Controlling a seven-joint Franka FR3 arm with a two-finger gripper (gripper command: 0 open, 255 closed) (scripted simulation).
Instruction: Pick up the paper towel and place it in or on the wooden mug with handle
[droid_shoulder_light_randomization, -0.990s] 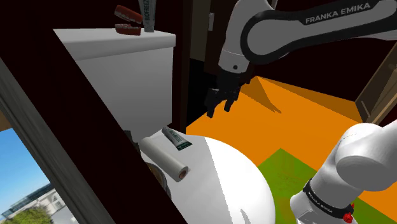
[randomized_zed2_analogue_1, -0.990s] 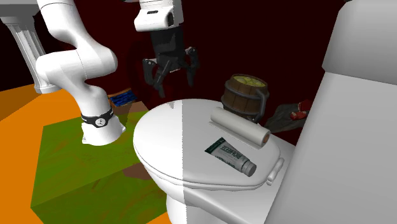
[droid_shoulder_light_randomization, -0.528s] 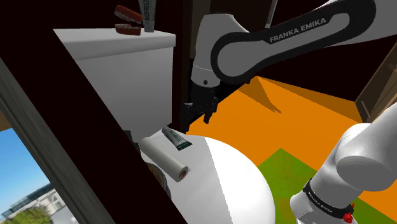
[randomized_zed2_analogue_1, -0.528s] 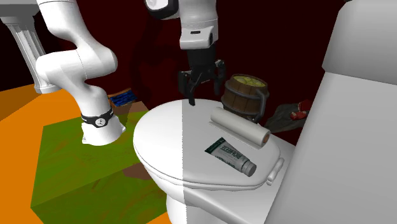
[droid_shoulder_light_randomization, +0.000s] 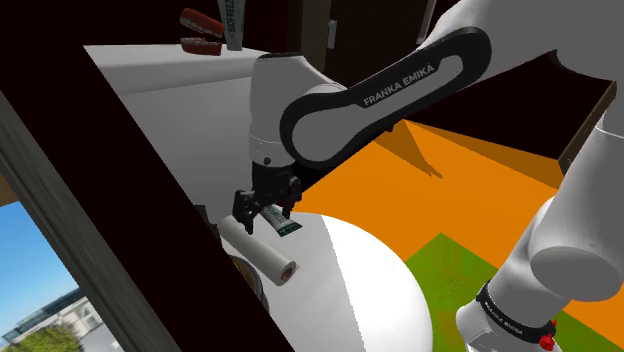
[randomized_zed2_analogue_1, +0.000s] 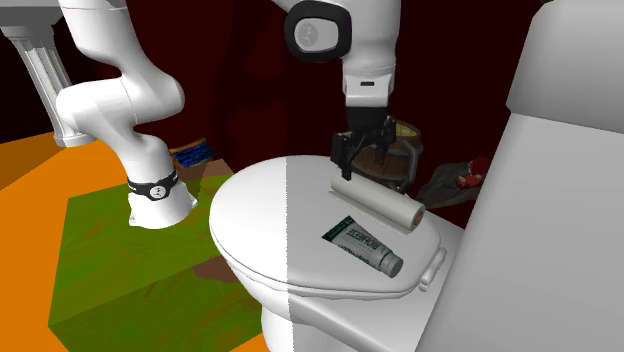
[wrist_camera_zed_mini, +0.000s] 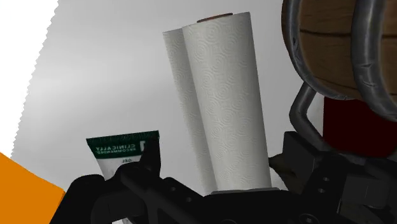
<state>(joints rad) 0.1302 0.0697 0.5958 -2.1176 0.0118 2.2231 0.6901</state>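
Hovering gripper (randomized_zed2_analogue_1: 362, 165): fingers are standing spread astride the roll (randomized_zed2_analogue_1: 378, 203).
Mug (wrist_camera_zed_mini: 331, 51): is standing just beside the roll.

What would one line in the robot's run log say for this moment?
phase: pre-grasp | gripper: open, astride paper towel roll | roll: lying on toilet lid | wooden mug: beside lid, untouched

Mug (wrist_camera_zed_mini: 327, 44) partly out of frame, towel roll (wrist_camera_zed_mini: 222, 102) near end hid. by fingers (wrist_camera_zed_mini: 304, 159).
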